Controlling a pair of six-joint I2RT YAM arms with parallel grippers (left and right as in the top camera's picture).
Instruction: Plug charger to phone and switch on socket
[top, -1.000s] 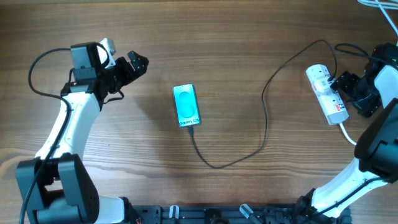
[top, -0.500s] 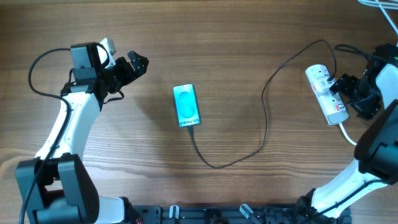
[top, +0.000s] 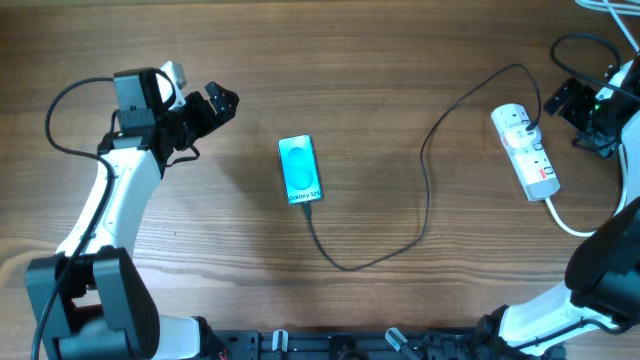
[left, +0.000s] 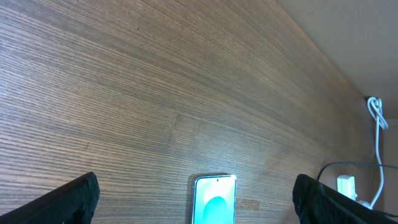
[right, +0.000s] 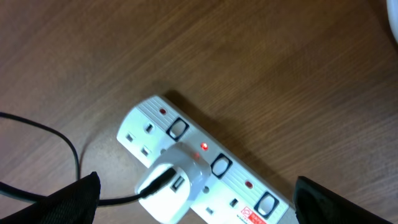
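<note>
The phone (top: 300, 169) lies mid-table with its teal screen up; it also shows in the left wrist view (left: 214, 200). The black charger cable (top: 425, 180) runs from the phone's near end, loops right and ends in a white plug (right: 174, 185) seated in the socket (top: 527, 152). The socket (right: 236, 180) is a white power strip with a red light lit beside the plug. My left gripper (top: 222, 102) is open and empty, left of the phone. My right gripper (top: 562, 100) is open and empty, above and right of the socket.
The socket's thick white cord (top: 565, 222) runs off the strip's near end toward the right arm. A white cable (left: 376, 124) hangs at the far right edge. Black arm cables loop near both arms.
My right gripper has lifted off the socket and moved back and to the right. The left arm, phone and cable have not moved.
</note>
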